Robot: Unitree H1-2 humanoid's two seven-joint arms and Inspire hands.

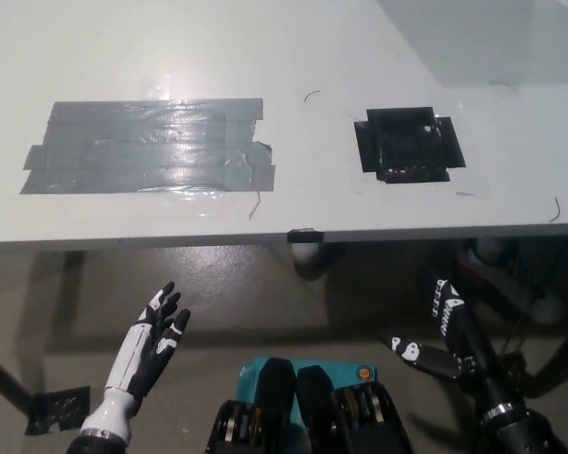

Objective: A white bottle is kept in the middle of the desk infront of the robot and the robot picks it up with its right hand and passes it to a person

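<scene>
I find the desk [293,38] filling the upper half of the head view, its near edge running across the middle; no white bottle stands on it or anywhere else I can see, so I cannot report where the bottle is, only that it is out of view.

At ten o'clock from picture centre lies a broad patch of grey tape [147,147], glossy under the light; at two o'clock sits a smaller square of black tape [407,144]; both are flat on the desk and well apart from each other.

My right hand [450,331] hangs below the desk edge at four o'clock, fingers spread and holding nothing; my left hand [156,336] rests at seven o'clock, likewise below the desk, fingers apart and empty.

Judgement on handling, from the task wording alone: a white bottle is probably light plastic, stiff enough for a wrap grasp yet smooth and apt to slip or tip if nudged at the top; I would take it around the mid-body, fingers on one side and thumb opposite, squeezing moderately; whether it is full or empty I cannot say, so I would lift cautiously.
</scene>
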